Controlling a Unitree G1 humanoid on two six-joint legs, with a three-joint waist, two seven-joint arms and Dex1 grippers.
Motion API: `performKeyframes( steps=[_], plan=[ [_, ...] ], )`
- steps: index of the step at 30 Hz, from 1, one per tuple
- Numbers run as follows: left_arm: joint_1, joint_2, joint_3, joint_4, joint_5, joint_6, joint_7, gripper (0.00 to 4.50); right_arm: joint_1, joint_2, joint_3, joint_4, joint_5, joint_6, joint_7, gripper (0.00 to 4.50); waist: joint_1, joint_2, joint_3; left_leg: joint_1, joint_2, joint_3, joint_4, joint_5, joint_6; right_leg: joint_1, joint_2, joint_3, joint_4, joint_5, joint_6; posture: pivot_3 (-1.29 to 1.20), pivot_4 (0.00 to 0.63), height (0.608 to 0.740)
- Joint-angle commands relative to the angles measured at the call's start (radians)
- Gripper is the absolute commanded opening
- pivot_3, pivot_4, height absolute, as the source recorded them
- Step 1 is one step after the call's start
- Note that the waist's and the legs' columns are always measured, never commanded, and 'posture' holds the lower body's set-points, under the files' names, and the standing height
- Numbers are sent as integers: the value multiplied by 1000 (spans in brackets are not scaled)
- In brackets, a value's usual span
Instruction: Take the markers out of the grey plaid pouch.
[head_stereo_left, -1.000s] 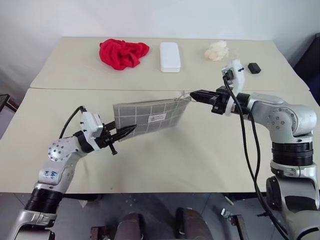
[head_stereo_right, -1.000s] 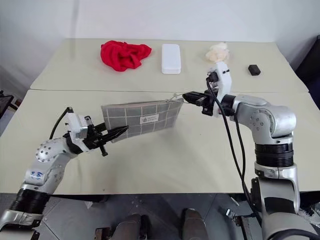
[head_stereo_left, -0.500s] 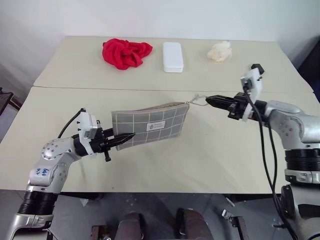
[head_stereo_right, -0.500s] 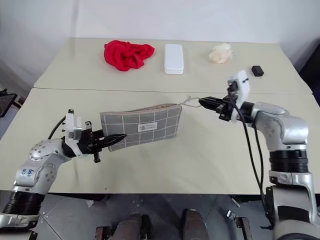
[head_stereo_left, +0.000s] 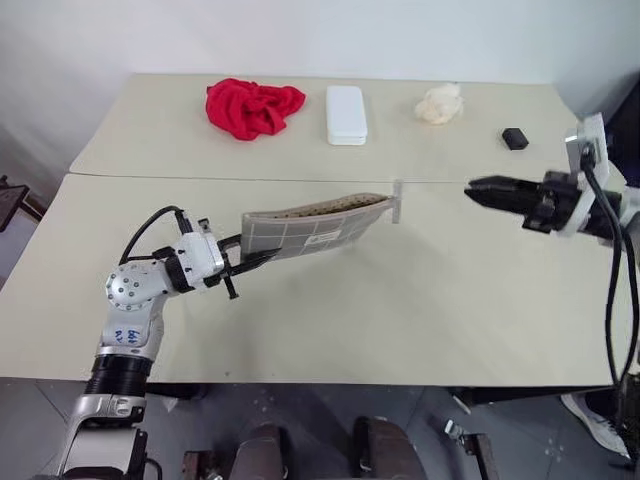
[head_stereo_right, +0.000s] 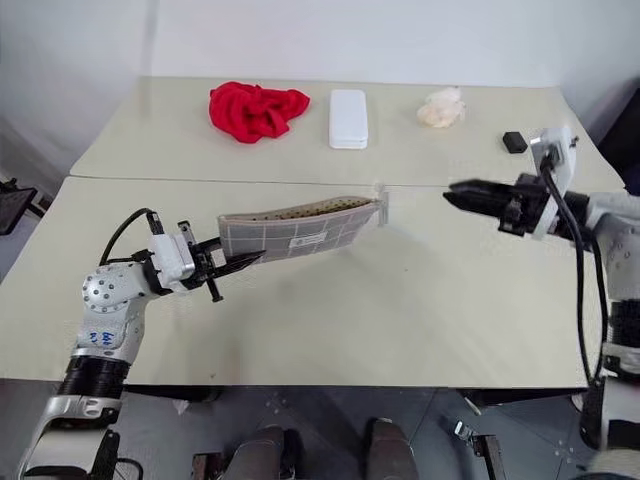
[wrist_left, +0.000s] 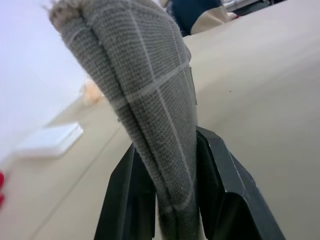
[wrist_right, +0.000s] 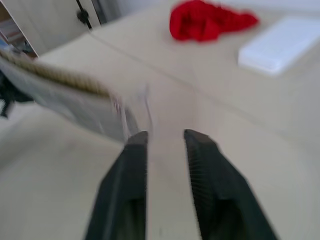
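Grey plaid pouch (head_stereo_left: 312, 226) hangs above the beige worktop (head_stereo_left: 420, 300), long axis running left to right, its open top edge showing brown dotted lining and its zip pull (head_stereo_left: 397, 200) dangling at the right end. The left fingers (wrist_left: 165, 200) clamp its left end. The right fingers (wrist_right: 165, 150), narrowly parted and empty, sit well apart to the right. At the far edge lie a red cloth (head_stereo_left: 252, 105), a white case (head_stereo_left: 345, 113), a cream lump (head_stereo_left: 438, 103) and a small black block (head_stereo_left: 515, 138).
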Motion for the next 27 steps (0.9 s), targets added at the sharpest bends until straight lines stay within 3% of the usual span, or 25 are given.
performKeyframes(
  steps=[1, 6, 13, 27],
  plan=[
    [-21, -12, -8, 43, 26, -107, -12, 705, -43, 49, 59, -108, -12, -27, -24, 19, 2, 0, 0, 0, 0, 0, 0, 0, 0, 0, 0, 0, 0, 0, 0, 0, 150, 740],
    [-36, -41, -29, 72, 43, -145, 0, 705, -106, 156, 196, -266, -24, 42, -94, 19, 5, 0, 0, -1, 0, 0, 3, 0, 0, 0, 0, 0, 2, 0, 0, 0, 150, 740],
    [-36, -45, -36, 80, 42, -167, 6, 705, -105, 199, 297, -329, -102, 18, -136, 19, 18, 0, 0, -3, 0, -2, 9, -2, 3, 0, -2, -1, 4, 0, 1, 0, 150, 740],
    [-18, -47, -38, 73, 34, -162, 15, 705, -1, 143, 413, -398, -238, -160, -27, 19, 6, 0, 0, -3, 0, -2, 9, -2, 3, 0, -1, -1, 5, 0, 1, 0, 150, 740]
  ],
)
